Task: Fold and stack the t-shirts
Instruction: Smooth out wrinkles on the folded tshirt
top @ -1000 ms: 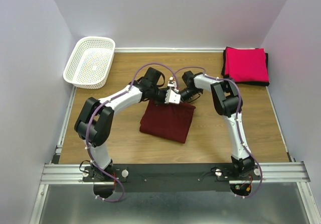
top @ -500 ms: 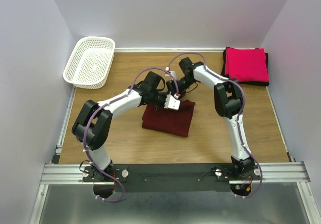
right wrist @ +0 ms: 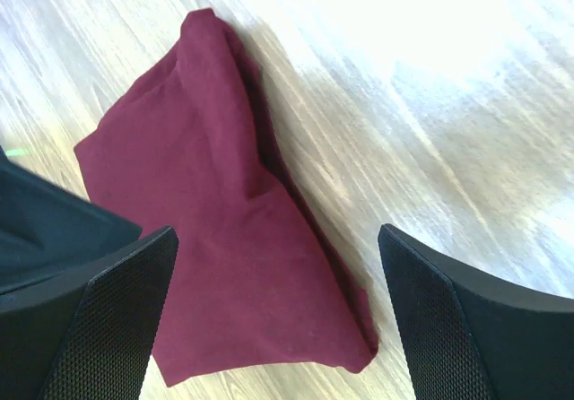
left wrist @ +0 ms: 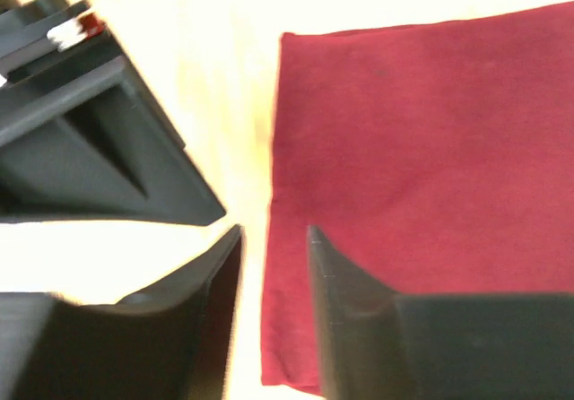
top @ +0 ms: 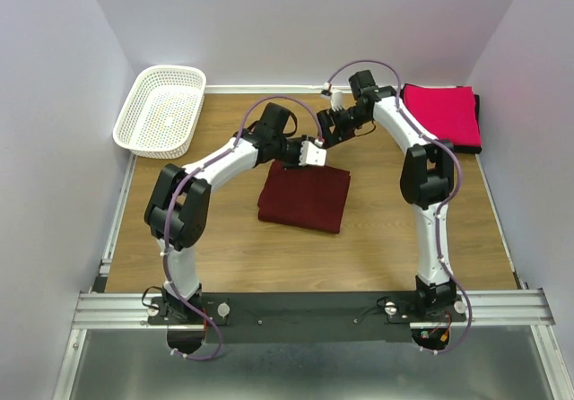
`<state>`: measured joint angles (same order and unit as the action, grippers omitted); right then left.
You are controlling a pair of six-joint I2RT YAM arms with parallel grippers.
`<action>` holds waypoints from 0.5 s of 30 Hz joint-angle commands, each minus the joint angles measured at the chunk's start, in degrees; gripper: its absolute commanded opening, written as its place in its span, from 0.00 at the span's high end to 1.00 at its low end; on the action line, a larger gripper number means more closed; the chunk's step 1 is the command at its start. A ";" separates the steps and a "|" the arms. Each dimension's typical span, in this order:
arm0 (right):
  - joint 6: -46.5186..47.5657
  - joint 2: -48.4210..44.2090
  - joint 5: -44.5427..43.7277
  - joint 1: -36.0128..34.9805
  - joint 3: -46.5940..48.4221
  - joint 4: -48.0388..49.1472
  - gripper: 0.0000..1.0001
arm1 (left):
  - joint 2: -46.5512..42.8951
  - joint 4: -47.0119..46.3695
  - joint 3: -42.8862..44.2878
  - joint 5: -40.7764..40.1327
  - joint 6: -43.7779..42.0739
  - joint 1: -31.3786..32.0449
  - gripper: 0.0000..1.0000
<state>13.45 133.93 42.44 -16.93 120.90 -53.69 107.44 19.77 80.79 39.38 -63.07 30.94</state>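
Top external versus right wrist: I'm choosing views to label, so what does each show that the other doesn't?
Only top external shows the white basket and the pink-red shirt lying on a black shirt in the far right corner. Only right wrist shows the right gripper close up, jaws wide open, and a raised fold running along the maroon shirt. Both show the maroon shirt folded on the wooden table.

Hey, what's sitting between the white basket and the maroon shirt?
Nothing rests there. The top view shows bare table between the white basket and the maroon shirt, with the left arm crossing above.
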 commanded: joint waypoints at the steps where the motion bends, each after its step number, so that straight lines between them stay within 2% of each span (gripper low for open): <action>1: -2.02 -1.39 -0.25 1.44 2.23 0.08 0.00 | 1.81 -2.69 3.14 -0.44 4.43 -1.66 0.50; 2: -3.25 -1.39 0.71 2.42 2.32 0.08 0.00 | 1.90 -3.76 4.53 -0.61 8.62 -2.71 0.50; 4: -4.13 -1.65 4.47 5.74 1.89 -0.01 0.02 | 2.69 -4.04 6.21 0.69 11.72 -6.39 0.45; 6: -3.70 -2.97 6.60 7.43 -1.18 -0.01 0.10 | 3.91 -2.73 9.11 1.67 16.91 -8.52 0.43; 8: -1.86 -4.19 6.61 8.31 -6.08 -0.01 0.17 | 5.84 3.76 12.26 4.72 19.89 -11.23 0.40; 9: -1.42 -4.98 6.52 8.31 -7.94 0.16 0.24 | 6.11 5.35 12.37 5.62 22.18 -12.03 0.37; 11: -0.97 -4.99 7.13 8.31 -11.20 0.25 0.35 | 6.55 5.28 10.71 7.46 25.79 -13.61 0.37; 15: -0.27 -3.50 6.61 8.40 -13.76 0.87 0.38 | 8.40 2.30 8.15 9.31 32.47 -15.82 0.36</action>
<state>11.81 130.65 47.33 -7.11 109.86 -53.01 112.75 21.02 90.80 43.62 -39.46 15.68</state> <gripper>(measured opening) 0.629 0.635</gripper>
